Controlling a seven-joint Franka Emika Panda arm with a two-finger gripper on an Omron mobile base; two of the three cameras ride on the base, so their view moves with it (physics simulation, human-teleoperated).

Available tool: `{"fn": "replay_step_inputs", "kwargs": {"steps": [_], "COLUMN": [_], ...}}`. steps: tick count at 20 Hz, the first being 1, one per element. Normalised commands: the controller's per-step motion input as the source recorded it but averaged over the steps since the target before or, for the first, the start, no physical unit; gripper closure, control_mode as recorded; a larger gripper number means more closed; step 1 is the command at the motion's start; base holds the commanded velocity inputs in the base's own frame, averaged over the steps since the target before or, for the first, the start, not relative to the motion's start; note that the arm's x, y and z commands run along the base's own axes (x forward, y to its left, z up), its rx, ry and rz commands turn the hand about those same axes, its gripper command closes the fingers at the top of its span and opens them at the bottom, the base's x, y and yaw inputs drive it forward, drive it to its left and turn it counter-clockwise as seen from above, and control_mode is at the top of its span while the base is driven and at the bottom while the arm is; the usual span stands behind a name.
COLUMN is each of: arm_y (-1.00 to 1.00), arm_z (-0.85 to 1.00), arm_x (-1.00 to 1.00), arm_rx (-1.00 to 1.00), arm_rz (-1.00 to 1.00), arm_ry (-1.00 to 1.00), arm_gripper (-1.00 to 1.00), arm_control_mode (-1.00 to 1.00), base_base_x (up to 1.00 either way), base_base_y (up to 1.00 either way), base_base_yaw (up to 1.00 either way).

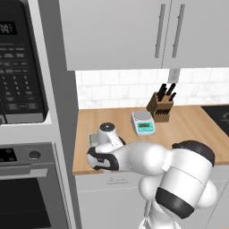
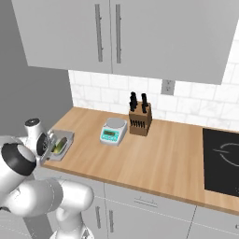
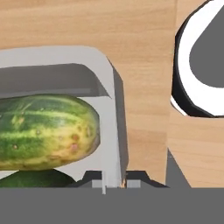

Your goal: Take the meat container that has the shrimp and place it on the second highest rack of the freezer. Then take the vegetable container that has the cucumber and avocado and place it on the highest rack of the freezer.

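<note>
The two-finger gripper [image 3: 114, 181] is closed on the grey vegetable tub's wall [image 3: 114, 131]; the green cucumber [image 3: 43, 131] may tip out if tilted.

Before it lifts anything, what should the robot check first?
1. Right tub: the vegetable container holds the cucumber: ok.
2. Avocado inside: something dark green lies under the cucumber: cannot tell.
3. Fingers astride the tub's wall: ok.
4. Grip squeezed tight: cannot tell.
5. Scale and knife block stand apart from the tub: ok.
</note>
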Motion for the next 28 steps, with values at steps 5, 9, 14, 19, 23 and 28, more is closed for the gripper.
{"fn": "replay_step_inputs", "kwargs": {"steps": [5, 9, 14, 19, 23, 28], "arm_y": [0.00, -0.01, -0.18, -0.87, -1.00, -1.00], "arm_z": [0.32, 0.90, 0.75, 0.49, 0.39, 0.36], "arm_x": [-0.02, -0.08, -0.01, -0.07, -0.17, -0.21], "arm_rx": [0.00, 0.00, 0.00, 0.00, 0.00, 0.00], "arm_rz": [0.01, 0.00, 0.00, 0.01, 0.06, 0.06], "arm_ry": [-0.03, -0.05, -0.01, 0.00, 0.00, 0.00], "arm_gripper": [1.00, 1.00, 1.00, 1.00, 1.00, 1.00], "arm_control_mode": [-1.00, -1.00, -1.00, -1.00, -1.00, -1.00], "base_base_x": [0.00, 0.00, 0.00, 0.00, 0.00, 0.00], "base_base_y": [0.00, 0.00, 0.00, 0.00, 0.00, 0.00], "base_base_yaw": [0.00, 0.00, 0.00, 0.00, 0.00, 0.00]}}
